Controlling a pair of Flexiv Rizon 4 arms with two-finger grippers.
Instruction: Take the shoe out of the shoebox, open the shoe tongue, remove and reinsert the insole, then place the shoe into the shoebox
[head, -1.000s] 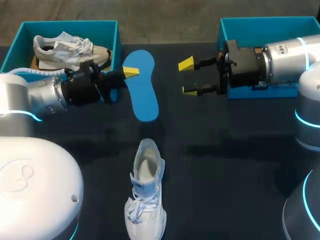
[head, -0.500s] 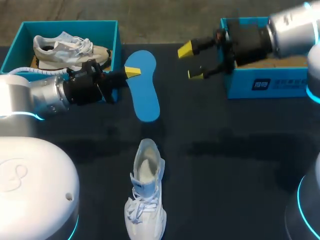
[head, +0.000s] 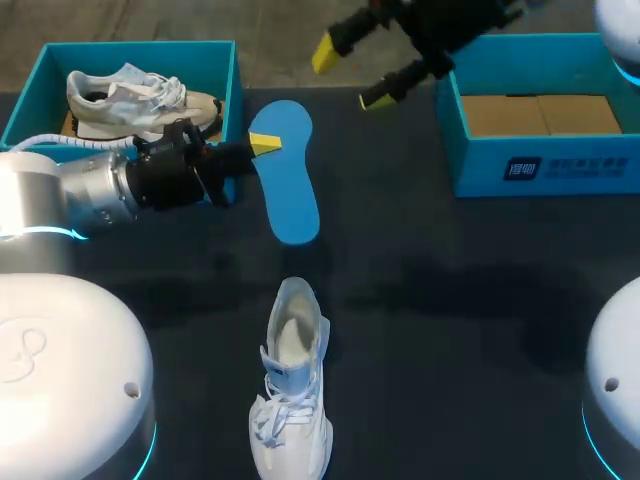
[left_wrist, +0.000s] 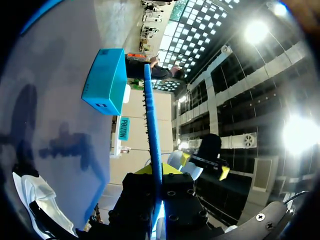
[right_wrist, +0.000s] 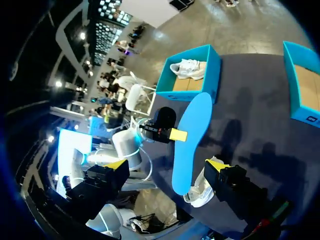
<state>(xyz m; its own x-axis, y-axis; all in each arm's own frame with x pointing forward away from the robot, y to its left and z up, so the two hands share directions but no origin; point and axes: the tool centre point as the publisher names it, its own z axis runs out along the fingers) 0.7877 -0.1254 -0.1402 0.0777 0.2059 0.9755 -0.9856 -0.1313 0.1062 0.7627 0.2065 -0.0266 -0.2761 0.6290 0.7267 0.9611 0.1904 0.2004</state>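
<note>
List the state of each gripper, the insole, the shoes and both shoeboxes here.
left gripper: shut on the insole
right gripper: open, holding nothing
insole: out of the white shoe, gripped at one edge
white shoe: lying on the table, outside both shoeboxes
left shoebox: open, beige shoe inside
right shoebox: open, empty

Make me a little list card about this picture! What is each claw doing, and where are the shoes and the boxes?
left claw: shut on one end of the flat blue foam insole
right claw: open, holding nothing, up by the far side of the table
white lace-up shoe: on the dark table, near side, ahead of the insole's free end
left teal cardboard box: has a beige and white sneaker inside
right teal cardboard box: only its brown bottom shows inside
</note>
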